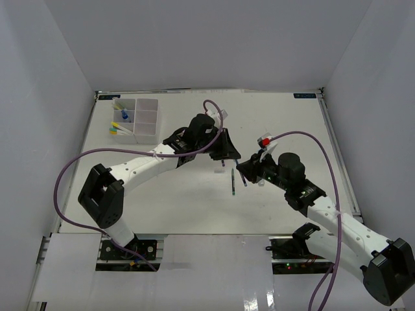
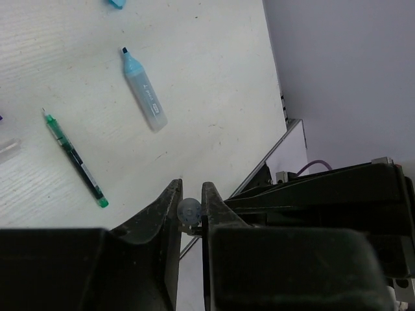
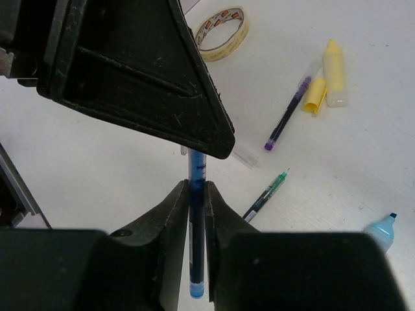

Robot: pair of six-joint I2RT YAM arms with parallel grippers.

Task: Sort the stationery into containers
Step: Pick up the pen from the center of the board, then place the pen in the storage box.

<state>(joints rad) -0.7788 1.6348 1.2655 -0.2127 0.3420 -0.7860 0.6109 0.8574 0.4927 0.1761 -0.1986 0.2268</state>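
Note:
A blue pen (image 3: 197,167) hangs in the air between both grippers. My right gripper (image 3: 196,188) is shut on its barrel, and the pen's far end runs under the black body of my left gripper (image 3: 130,65). In the left wrist view, my left gripper (image 2: 191,194) is shut on the pen's round pale-blue end (image 2: 189,211). From above, the left gripper (image 1: 228,154) and right gripper (image 1: 249,172) meet at mid-table. The white six-compartment organizer (image 1: 157,123) stands at the back left, with a few small items in its left cells.
Loose on the table below lie a green pen (image 3: 266,196), a purple pen (image 3: 288,116), a yellow highlighter (image 3: 334,74) with its cap (image 3: 316,96) off, a light blue marker (image 2: 144,91) and a tan tape ring (image 3: 224,32). The table's edge (image 2: 275,139) is well away.

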